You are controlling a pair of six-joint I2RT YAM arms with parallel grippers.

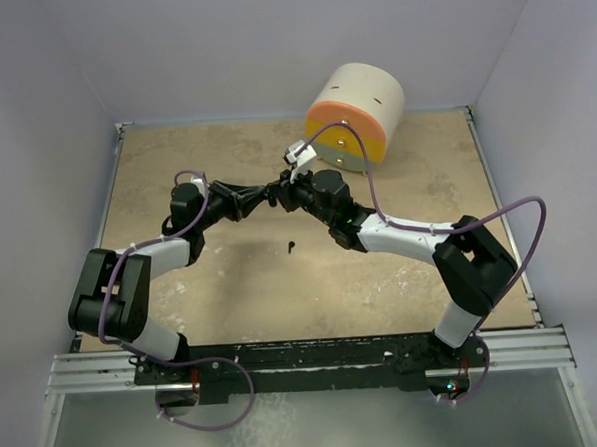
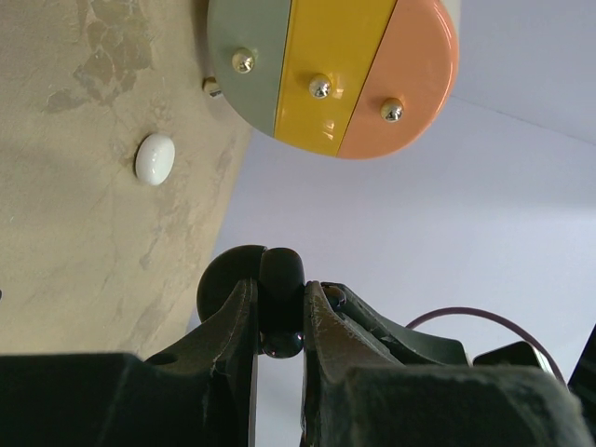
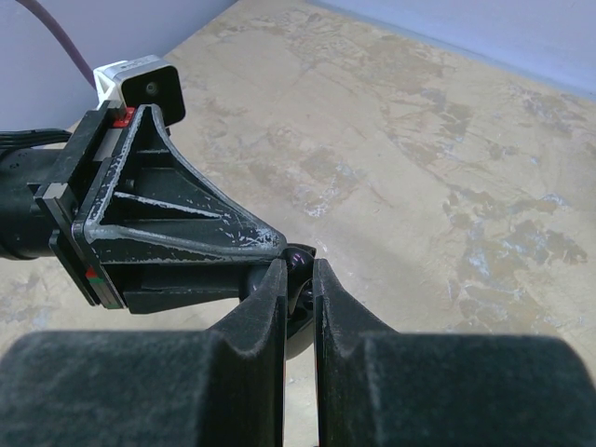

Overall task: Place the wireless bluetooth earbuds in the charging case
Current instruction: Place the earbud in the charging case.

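A small walled table under soft, even light.

You see a beige table top with a mottled surface, paler and darker worn patches spread over it, and a thin metal edge around it. Plain pale lilac-grey walls rise at the back, the left and the right. At the far side, right of the middle, a cylindrical drawer unit lies on its side. Its body is cream, and in the left wrist view its round face shows three stripes, grey-green, yellow and orange, each with a small shiny knob. An aluminium rail runs along the near edge. Shadows on the table are faint and soft.
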